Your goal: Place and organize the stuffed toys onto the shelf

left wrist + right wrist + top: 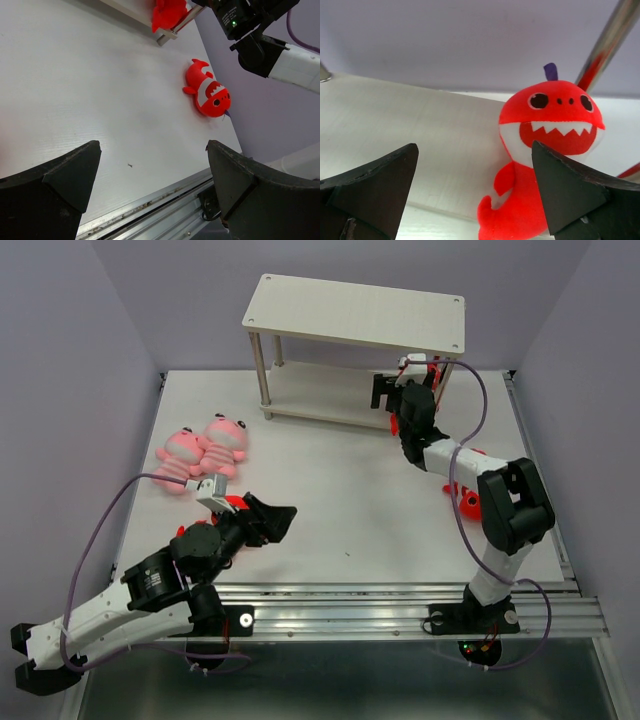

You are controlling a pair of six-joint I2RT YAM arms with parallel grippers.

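The shelf [355, 312] stands at the back of the table. My right gripper [390, 390] is open at the right end of its lower board [420, 130]. A red shark toy [545, 150] stands upright on that board, just right of the gap and partly behind my right finger [570, 195]; the fingers do not hold it. A second red shark toy [207, 95] lies on the table at the right [465, 495]. Two pink toys [205, 450] lie side by side at the left. My left gripper [275, 520] is open and empty above the front of the table.
The white table top [340, 490] ends in a metal rail [400, 605] along the near edge. The right arm [510, 510] stands over the right red toy. A patch of red [234, 503] shows beside my left wrist; I cannot tell what it is.
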